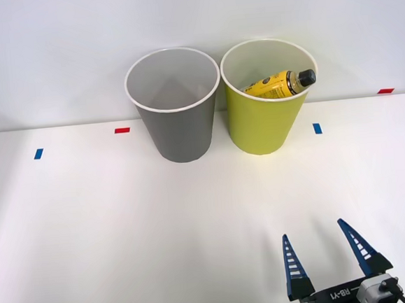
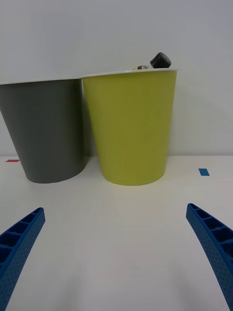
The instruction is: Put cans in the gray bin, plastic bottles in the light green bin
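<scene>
The yellow plastic bottle [image 1: 276, 85] lies tilted inside the light green bin [image 1: 263, 125], its black cap [image 1: 307, 77] poking up over the bin's rim on the side away from the gray bin [image 1: 178, 129]. From my wrist camera I see that same cap [image 2: 160, 60] peeking just above the green bin's white rim, with the green wall [image 2: 131, 131] broad in front of me. The gray bin stands just beside the green bin, their rims almost touching — both upright at the far edge of the white table [image 1: 124, 228], against the pale wall. I cannot see into the gray bin's bottom from here; what shows of its interior is pale.

My right gripper [image 1: 325, 253] hangs low over the table on the near side of the green bin, well apart from it. Its blue ribbed fingers [image 2: 19, 243] are spread wide and hold nothing — bare tabletop lies between them.

Small blue and red tape marks [image 1: 317, 128] dot the table around the green bin.
</scene>
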{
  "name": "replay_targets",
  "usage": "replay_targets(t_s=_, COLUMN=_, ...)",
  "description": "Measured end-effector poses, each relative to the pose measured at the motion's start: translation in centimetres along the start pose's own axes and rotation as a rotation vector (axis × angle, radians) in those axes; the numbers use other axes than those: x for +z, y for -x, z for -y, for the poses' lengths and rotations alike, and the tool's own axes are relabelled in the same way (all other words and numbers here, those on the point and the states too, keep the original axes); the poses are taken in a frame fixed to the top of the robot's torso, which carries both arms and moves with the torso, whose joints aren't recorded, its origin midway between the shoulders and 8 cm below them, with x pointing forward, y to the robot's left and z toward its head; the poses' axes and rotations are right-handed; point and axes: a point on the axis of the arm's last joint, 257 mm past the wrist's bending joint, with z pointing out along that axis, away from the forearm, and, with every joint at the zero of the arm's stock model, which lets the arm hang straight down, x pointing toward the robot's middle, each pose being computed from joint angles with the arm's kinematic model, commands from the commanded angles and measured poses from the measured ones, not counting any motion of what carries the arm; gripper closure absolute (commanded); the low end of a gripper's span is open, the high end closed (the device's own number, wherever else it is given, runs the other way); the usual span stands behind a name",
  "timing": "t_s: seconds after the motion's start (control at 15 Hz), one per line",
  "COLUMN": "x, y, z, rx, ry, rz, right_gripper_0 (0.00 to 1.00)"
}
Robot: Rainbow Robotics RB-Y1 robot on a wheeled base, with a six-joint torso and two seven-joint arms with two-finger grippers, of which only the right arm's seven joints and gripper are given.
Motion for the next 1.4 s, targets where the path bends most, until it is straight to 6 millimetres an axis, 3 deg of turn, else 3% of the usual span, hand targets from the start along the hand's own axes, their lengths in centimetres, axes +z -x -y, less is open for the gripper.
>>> replay_targets(t_s=0.27, x=-2.4, y=-0.3, z=-0.2, rx=-0.055, ry=-0.007, rz=0.029, right_gripper_0=0.00)
replay_targets(t_s=0.47, x=-5.3, y=-1.2, z=0.7, rx=-0.155, ry=-0.063, rz=-0.024, right_gripper_0=0.00)
replay_targets(t_s=0.8, x=-8.5, y=-2.9, z=0.7, rx=-0.123, ry=-0.104, rz=-0.028, right_gripper_0=0.00)
replay_targets(t_s=1.4, x=-8.5, y=-2.8, z=0.5, rx=-0.101, ry=-0.092, rz=-0.020, right_gripper_0=0.00)
